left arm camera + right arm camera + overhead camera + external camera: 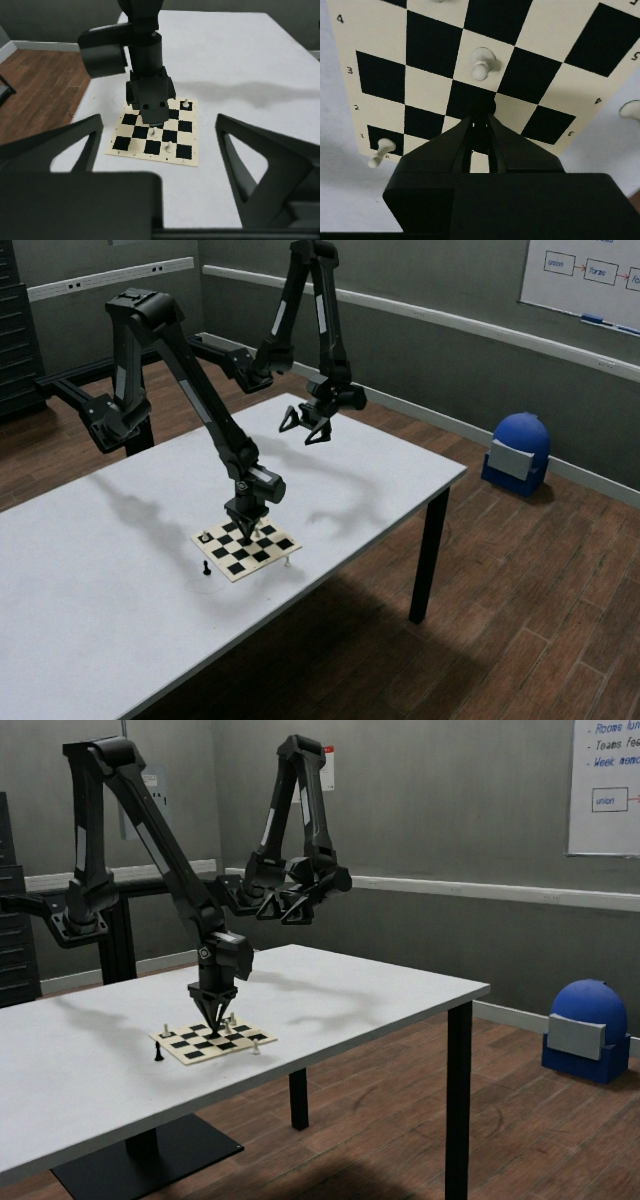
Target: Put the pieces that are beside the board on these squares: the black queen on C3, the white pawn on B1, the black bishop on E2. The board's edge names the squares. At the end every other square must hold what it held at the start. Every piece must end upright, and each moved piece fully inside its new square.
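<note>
My right gripper (pixel 246 538) (pixel 214 1033) (pixel 479 120) is shut on the black queen (pixel 484 104), low at C3 of the board (pixel 249 562) (pixel 350 30). The queen's base is at or just above the dark square; the fingers hide much of it. The black bishop (pixel 206 568) (pixel 158 1051) stands upright off the board's row 1 side. The white pawn (pixel 287 561) (pixel 255 1046) (pixel 631 109) stands off the column E side. My left gripper (pixel 295 436) (pixel 271 920) is open and empty, high above the table's far part.
A white piece (pixel 484 62) stands on C4, directly beside the queen's square. Another white piece (pixel 186 104) (pixel 383 150) stands on A1, and a third (pixel 170 147) on B5. The table's front edge runs beyond the white pawn.
</note>
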Tool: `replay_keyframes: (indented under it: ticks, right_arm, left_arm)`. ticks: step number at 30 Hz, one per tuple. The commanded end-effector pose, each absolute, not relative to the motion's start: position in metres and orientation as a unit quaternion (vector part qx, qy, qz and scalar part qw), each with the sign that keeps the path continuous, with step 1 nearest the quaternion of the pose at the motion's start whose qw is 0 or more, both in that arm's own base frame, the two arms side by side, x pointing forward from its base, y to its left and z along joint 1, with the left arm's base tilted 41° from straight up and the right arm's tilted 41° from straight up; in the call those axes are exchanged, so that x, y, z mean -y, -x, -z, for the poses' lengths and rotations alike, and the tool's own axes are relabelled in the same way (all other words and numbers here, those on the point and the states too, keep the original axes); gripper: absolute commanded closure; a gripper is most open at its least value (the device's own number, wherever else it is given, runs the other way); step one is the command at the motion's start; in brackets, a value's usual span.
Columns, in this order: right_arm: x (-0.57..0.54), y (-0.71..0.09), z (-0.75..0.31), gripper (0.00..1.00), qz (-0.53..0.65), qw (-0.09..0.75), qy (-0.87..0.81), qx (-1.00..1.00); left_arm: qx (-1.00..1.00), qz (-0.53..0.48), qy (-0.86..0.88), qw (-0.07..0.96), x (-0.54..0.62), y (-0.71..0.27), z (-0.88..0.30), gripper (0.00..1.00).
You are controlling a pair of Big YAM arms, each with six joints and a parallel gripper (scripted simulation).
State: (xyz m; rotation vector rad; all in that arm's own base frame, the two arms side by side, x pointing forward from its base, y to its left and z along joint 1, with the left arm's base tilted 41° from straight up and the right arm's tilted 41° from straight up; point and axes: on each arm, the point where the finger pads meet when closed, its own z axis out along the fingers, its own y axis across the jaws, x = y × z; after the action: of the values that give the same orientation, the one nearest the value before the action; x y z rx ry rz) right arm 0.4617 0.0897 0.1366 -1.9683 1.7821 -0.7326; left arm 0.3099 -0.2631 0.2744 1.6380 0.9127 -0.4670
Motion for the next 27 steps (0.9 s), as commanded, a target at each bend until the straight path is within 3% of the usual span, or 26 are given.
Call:
replay_keyframes:
  ticks: [1,3,27]
  right_arm:
    - [-0.094,-0.463,-0.129,0.72,0.261,0.194,0.703,-0.632]
    - [-0.094,-0.463,-0.129,0.49,0.261,0.194,0.703,-0.632]
    - [-0.105,-0.437,-0.226,0.49,0.276,0.231,0.691,-0.627]
  left_arm:
    - [-0.372,0.189,-0.700,0.579,0.265,-0.311,-0.288,0.00]
    - [-0.372,0.189,-0.700,0.579,0.265,-0.311,-0.288,0.00]
    - [-0.372,0.189,-0.700,0.579,0.265,-0.311,-0.288,0.00]
